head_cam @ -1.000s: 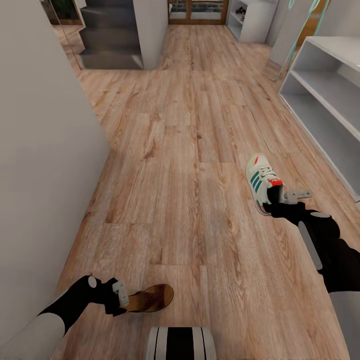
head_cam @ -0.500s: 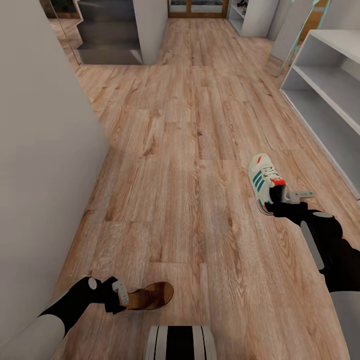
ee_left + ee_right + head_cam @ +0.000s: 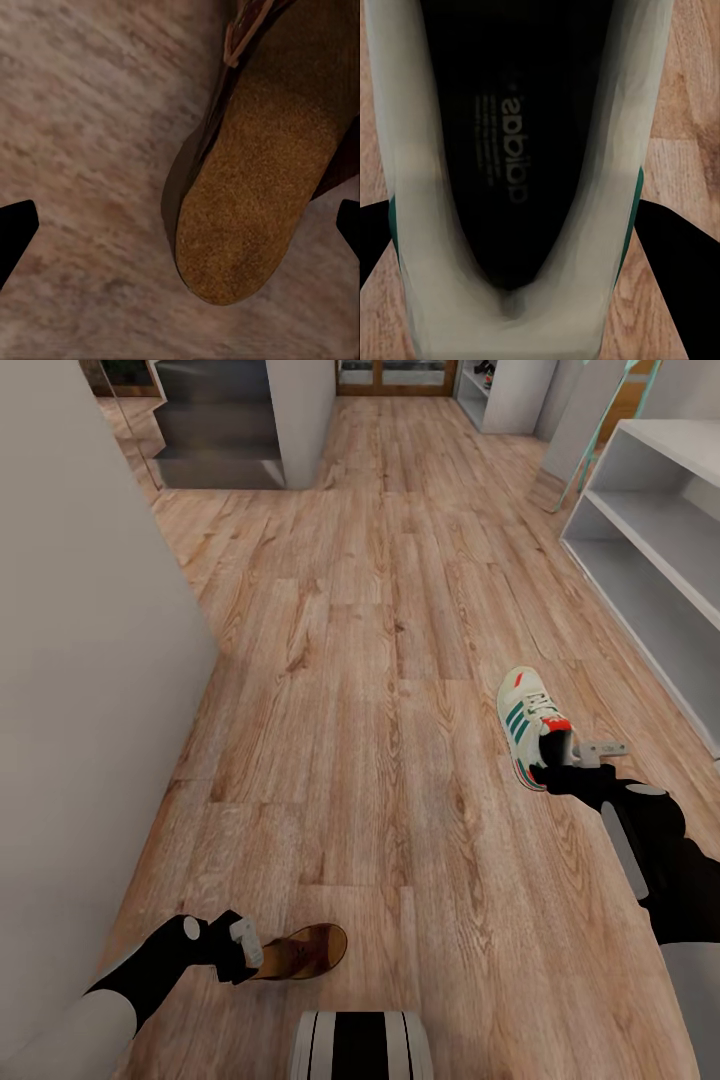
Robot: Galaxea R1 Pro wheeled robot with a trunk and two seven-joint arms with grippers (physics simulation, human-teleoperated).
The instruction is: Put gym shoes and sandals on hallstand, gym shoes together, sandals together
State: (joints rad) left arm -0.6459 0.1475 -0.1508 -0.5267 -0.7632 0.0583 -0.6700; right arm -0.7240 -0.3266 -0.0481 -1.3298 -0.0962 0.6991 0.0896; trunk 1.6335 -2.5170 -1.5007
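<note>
**Both arms at shoes, nothing yet on the rack**

Corridor floor (image 3: pixel 380 660), light wood-grain planks, runs ahead between a pale wall on the left and the hallstand (image 3: pixel 660 530) at right. Its grey shelves carry no shoes in the part visible.

Since a second ago the whole head view has shifted a little, so the camera moved; the sandal kept its place on the planks, while the gym shoe moved with the right gripper. Over the last half second the picture holds steady, and the one real change is small: the left arm has slid slightly to the right, toward the sandal, its gripper staying at the sandal's heel.

One gym shoe (image 3: pixel 530 725) is held above the floor near the hallstand. Right gripper (image 3: pixel 572 752) is at its heel; in the right wrist view the shoe (image 3: pixel 521 187) sits between the two dark fingers (image 3: pixel 671 247), which are apart and straddle it. They press on it.

One sandal (image 3: pixel 305 953) lies low in the head view, well apart from the gym shoe. Left gripper (image 3: pixel 248 950) is at its heel end; the left wrist view shows the tan insole (image 3: pixel 247 202) with the fingertips (image 3: pixel 15 232) wide apart, not touching it.

Judgement: the gym shoe looks lifted, the sandal does not. Closing on the sandal and raising it come next.
</note>
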